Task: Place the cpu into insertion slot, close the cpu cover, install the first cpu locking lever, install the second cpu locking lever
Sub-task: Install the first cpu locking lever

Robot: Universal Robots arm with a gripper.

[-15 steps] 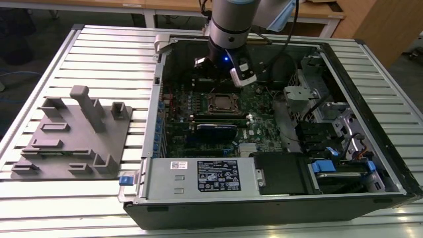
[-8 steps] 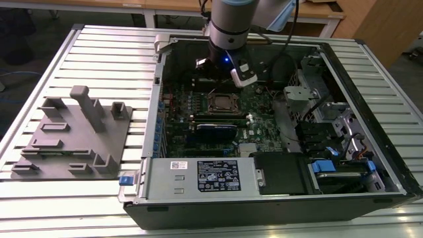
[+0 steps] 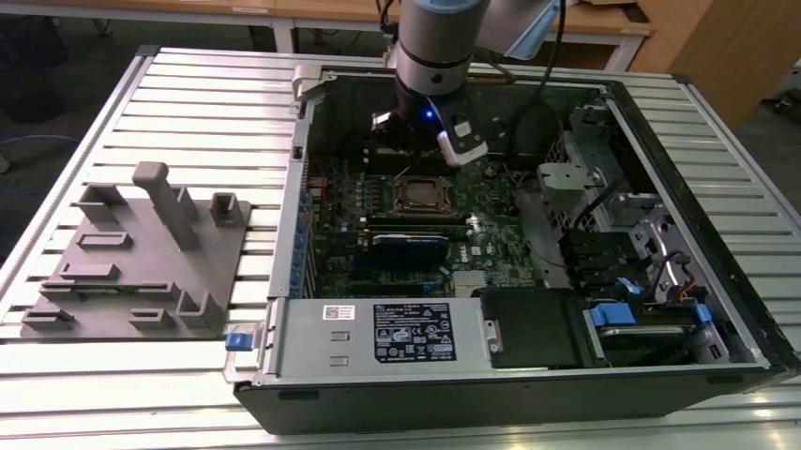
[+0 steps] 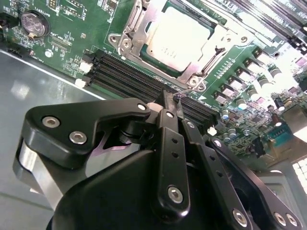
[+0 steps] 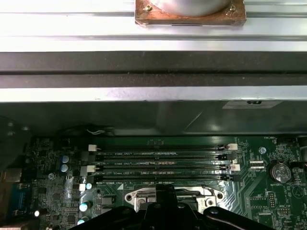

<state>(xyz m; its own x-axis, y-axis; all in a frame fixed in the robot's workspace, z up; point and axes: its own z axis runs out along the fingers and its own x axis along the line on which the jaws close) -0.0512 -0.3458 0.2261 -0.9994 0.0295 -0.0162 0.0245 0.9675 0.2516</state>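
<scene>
Slatted metal table (image 3: 201, 103), open computer case (image 3: 501, 405), grey fixture tray (image 3: 138, 272), perhaps plastic

You had the pincer (image 4: 171, 103) low over the green board (image 4: 72, 52), its two black fingers (image 4: 165, 103) drawn together at the tips. Those tips met the end of a thin wire lever (image 4: 185, 92) at the near corner of the silvery cover (image 4: 130, 36). The cover lay flat around the cpu (image 4: 180, 38). Black memory slots (image 4: 127, 79) ran between the pincer and the cover. A round battery (image 4: 32, 24) sat well apart.
</scene>
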